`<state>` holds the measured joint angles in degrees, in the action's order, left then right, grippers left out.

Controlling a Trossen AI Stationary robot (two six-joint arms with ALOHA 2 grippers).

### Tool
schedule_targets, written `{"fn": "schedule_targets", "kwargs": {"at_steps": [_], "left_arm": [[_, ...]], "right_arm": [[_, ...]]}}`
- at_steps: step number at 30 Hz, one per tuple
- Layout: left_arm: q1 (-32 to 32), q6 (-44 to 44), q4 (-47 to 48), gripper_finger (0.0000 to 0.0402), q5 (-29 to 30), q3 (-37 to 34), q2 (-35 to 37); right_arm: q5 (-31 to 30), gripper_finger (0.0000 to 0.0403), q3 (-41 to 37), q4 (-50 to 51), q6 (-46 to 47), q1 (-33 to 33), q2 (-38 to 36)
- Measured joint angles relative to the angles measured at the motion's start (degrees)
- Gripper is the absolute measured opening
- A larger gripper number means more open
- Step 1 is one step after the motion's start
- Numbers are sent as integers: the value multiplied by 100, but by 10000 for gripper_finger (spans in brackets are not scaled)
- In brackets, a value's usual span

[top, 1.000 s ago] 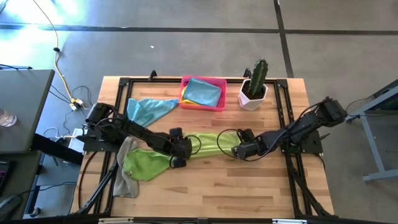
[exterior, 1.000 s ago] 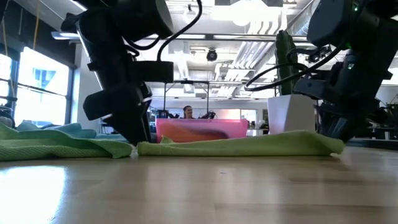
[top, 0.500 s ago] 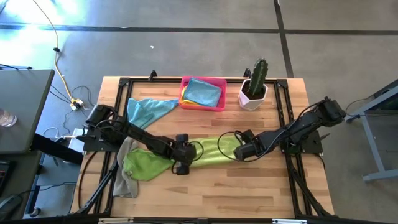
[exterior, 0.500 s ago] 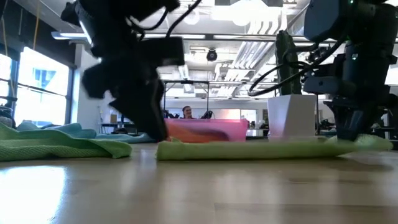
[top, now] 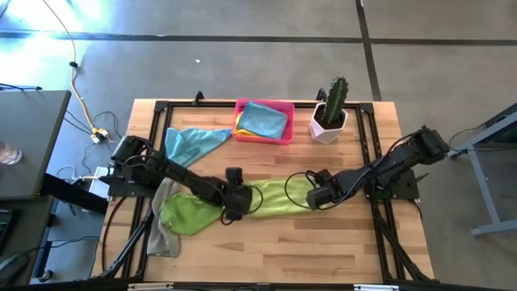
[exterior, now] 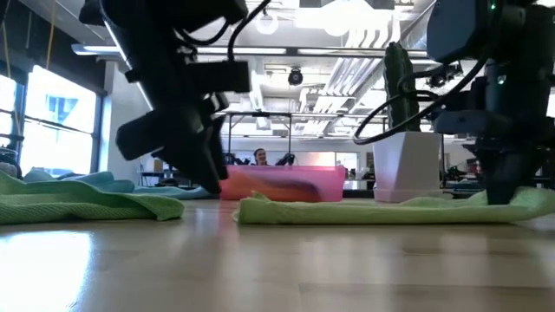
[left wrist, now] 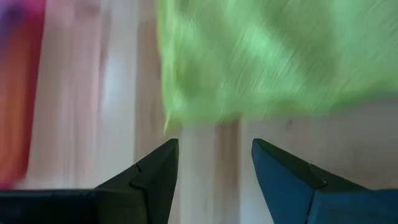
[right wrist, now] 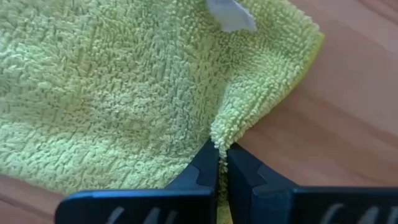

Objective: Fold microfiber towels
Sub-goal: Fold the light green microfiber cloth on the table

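Near the middle of the table (top: 339, 242) our right gripper (right wrist: 222, 163) pinches the green towel (top: 279, 196) and has pulled it sideways, while our left gripper (left wrist: 214, 165) has let go, so spreading can start.

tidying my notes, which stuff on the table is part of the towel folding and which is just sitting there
Part of the job:
- lime green towel, pinched by right gripper
- second lime green towel
- grey towel
- light blue towel
- left gripper, open

Just there:
- pink tray
- potted cactus
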<state>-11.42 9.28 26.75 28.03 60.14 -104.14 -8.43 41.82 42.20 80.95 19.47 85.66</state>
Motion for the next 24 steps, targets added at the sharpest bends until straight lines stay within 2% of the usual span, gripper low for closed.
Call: {"fn": "schedule_targets", "kwargs": {"at_steps": [6, 10, 17, 24], "left_arm": [[48, 697, 628, 196, -71, -33, 0], [50, 840, 666, 196, -53, -33, 2], [52, 999, 645, 196, -37, -33, 7], [52, 1172, 627, 196, -37, -33, 11]], "right_arm": [[129, 0, 635, 1483, 2, 19, -4], [321, 0, 1143, 2251, 162, 19, -10], [244, 0, 1723, 1551, 282, 19, 108], [166, 0, 2675, 1533, -179, -26, 1220]]}}
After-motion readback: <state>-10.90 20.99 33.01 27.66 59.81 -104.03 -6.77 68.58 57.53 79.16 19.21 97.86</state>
